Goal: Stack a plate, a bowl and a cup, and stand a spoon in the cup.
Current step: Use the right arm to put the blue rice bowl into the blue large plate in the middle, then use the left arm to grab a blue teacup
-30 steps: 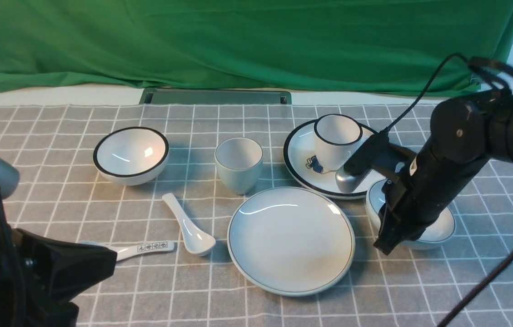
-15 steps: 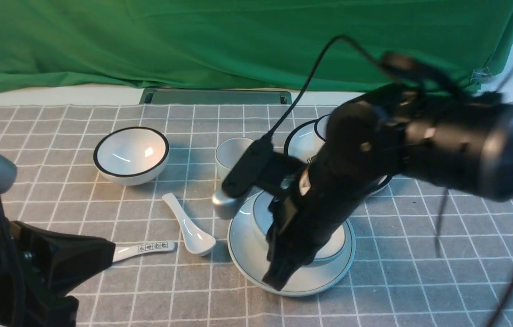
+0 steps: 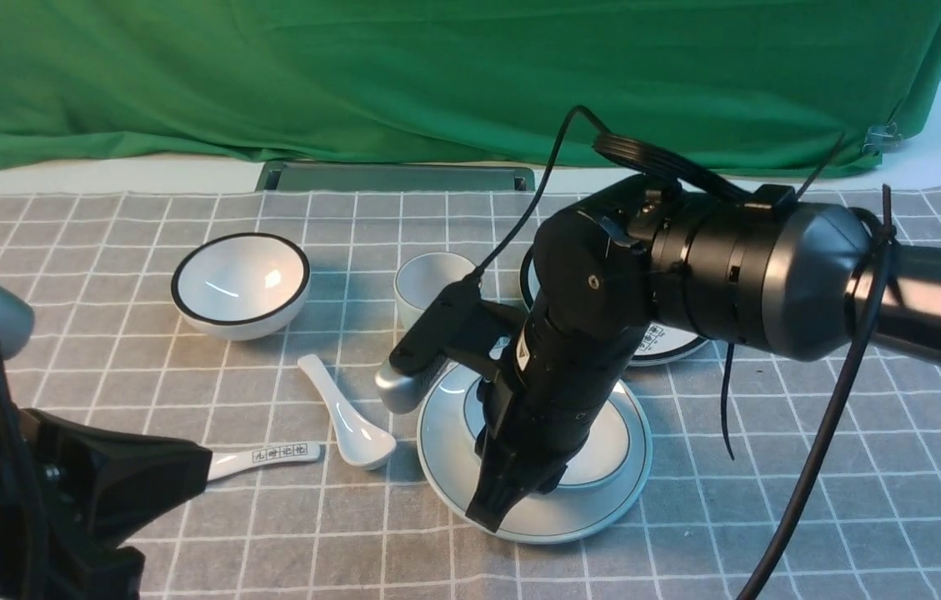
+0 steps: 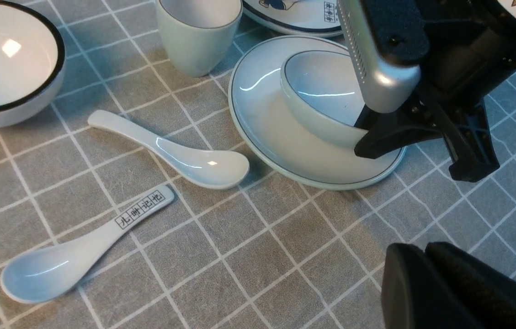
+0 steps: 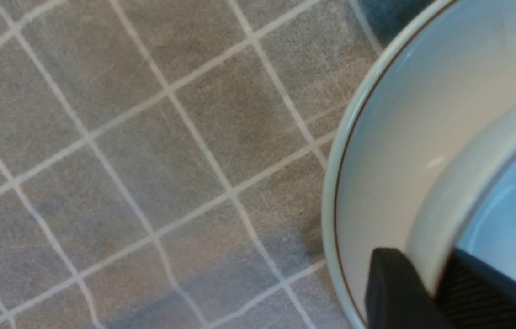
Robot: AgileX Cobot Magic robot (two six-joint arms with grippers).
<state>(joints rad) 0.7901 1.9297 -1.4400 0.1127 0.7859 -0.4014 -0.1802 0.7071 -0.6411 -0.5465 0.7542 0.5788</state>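
two pieces stacked, operator?

yes, spotter: the shallow pale grey-blue ceramic bowl (image 4: 321, 87) sits on the large round pale grey-blue plate (image 4: 262, 119). my right gripper (image 5: 427, 292) straddles its wall, the only graspable edge; pinching or loose, i cannot tell. left gripper (image 4: 426, 256) waits closed, empty.

My end effector (image 5: 422, 269) straddles the rim of the bowl (image 5: 456, 185), 1 black finger outside the wall and 1 inside; whether they press it, I cannot tell. The bowl sits in the plate (image 5: 390, 137), on grey checked cloth (image 5: 148, 160).
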